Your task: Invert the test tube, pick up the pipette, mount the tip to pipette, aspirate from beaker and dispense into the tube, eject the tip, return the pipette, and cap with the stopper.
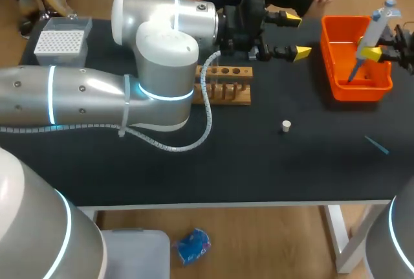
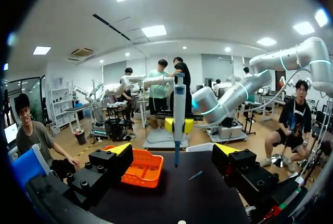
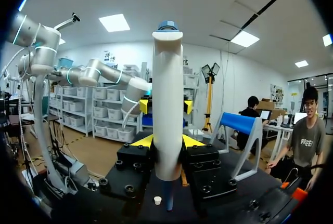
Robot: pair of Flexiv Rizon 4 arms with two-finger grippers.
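In the head view the left fingers (image 1: 297, 34) stand spread apart with nothing between them, level above the tabletop (image 1: 259, 162), with the wooden tube rack (image 1: 226, 85) below and behind them. The white stopper (image 1: 286, 125) lies on the tabletop nearer the robot than those fingers. The right fingers (image 1: 374, 51) are clenched on the pipette (image 1: 372, 33), which hangs slanted from them with its lower end in the air, higher than the orange bin (image 1: 336, 88). A loose blue tip (image 1: 376, 144) lies on the tabletop, apart from both. The tip box (image 1: 61, 39) sits just behind the left arm. In the left wrist view the left fingers (image 2: 174, 151) gape wide; well ahead, seen through the gap, the pipette (image 2: 178, 104) hangs upright, the orange bin (image 2: 139, 169) ahead of one finger and the blue tip (image 2: 195, 174) ahead of the other. In the right wrist view the right fingers (image 3: 167, 142) press the pipette (image 3: 167, 94) from both sides, and the stopper (image 3: 157, 200) lies on the tabletop ahead of them.
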